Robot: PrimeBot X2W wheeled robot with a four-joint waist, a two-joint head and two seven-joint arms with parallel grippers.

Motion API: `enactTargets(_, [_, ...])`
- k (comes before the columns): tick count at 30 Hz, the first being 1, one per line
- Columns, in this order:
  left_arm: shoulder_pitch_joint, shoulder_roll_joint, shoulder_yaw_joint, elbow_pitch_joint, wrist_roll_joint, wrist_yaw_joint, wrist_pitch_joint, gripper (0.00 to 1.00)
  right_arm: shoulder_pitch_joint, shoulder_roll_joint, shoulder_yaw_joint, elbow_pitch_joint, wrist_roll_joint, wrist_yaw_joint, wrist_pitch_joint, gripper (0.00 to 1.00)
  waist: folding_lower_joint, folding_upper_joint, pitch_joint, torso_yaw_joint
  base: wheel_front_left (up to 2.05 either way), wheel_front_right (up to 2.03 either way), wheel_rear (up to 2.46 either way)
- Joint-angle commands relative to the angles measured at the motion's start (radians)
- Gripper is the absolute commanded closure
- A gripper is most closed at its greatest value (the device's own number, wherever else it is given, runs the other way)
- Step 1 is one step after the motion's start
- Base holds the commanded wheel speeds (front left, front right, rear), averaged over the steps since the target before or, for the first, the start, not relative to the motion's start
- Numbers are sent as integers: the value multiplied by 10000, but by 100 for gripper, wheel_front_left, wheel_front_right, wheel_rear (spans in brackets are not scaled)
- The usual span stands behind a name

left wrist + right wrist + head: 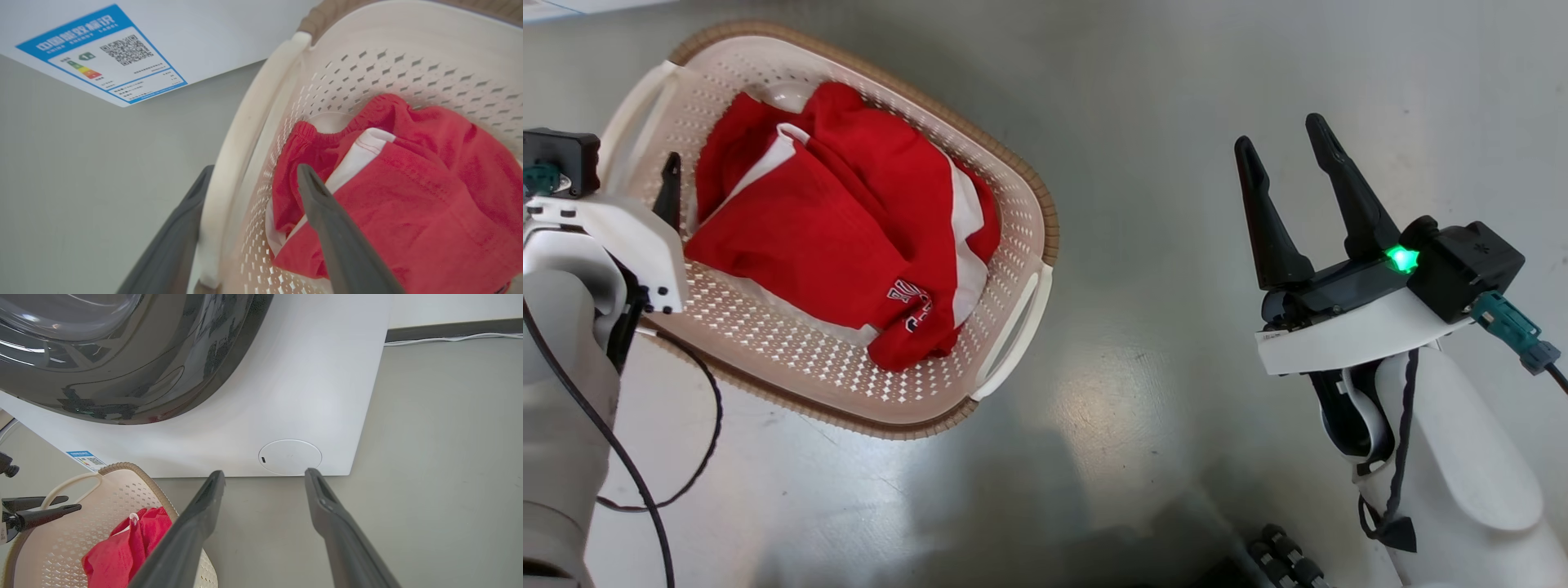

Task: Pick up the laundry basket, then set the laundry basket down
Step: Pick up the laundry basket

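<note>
The laundry basket [1013,245] stands on the grey floor, cream and perforated with a tan rim, and a red and white garment [833,237] lies in it. My left gripper [658,163] is open at the basket's left loop handle [629,122]. In the left wrist view its jaws straddle that handle [245,155], one finger [184,228] outside and the other finger [327,220] inside, over the garment [429,183]. My right gripper [1290,155] is open and empty, well right of the basket. Its wrist view shows the gripper [264,473] and the basket [114,490] at lower left.
A white washer [306,375] with a dark glass door [122,355] stands just beyond the basket, with an energy label [102,57] low on its front. A white cable [449,337] runs along the wall base. Bare floor [1176,82] lies between the basket and the right arm.
</note>
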Motion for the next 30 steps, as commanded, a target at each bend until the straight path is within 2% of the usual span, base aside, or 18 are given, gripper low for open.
enactTargets(1, [-88,528,-6,20,-164,-13,-13,0,127,43,226,-273,86,69,-109,0,0,0,130,-73,0,0,0])
enactTargets(11, [-337,636,-1082,119,-999,-13,308,0,127,41,264,-268,82,69,-109,0,0,0,331,-125,0,0,0])
enactTargets(12, [-335,629,-1182,115,-1077,-13,323,4,124,40,274,-262,85,69,-109,0,0,0,330,-127,0,0,0])
enactTargets(13, [-335,629,-1278,109,-1155,-13,329,22,121,36,282,-254,88,69,-109,0,0,0,326,-127,0,0,0])
enactTargets(14, [-338,632,-1366,102,-1232,-13,330,28,118,35,289,-244,89,69,-109,0,0,0,322,-125,0,0,0])
enactTargets(15, [-344,634,-1451,93,-1307,-13,326,56,115,33,295,-232,88,69,-109,0,0,0,317,-119,0,0,0])
enactTargets(16, [-347,630,-1536,86,-1375,-13,319,64,112,33,299,-220,88,69,-109,0,0,0,307,-111,0,0,0])
enactTargets(17, [-342,624,-1618,81,-1442,-13,311,77,111,35,302,-207,86,69,-109,0,0,0,290,-101,0,0,0])
enactTargets(18, [-327,613,-1693,75,-1518,-13,306,99,110,38,307,-192,86,69,-109,0,0,0,269,-92,0,0,0])
enactTargets(23, [-130,555,-1992,64,-1907,-13,336,100,112,69,375,-60,91,69,-109,0,0,0,58,-64,0,0,0])
enactTargets(30, [427,376,-2195,-163,-2980,-13,194,100,117,161,491,100,149,69,-109,0,0,0,-453,-40,0,0,0])
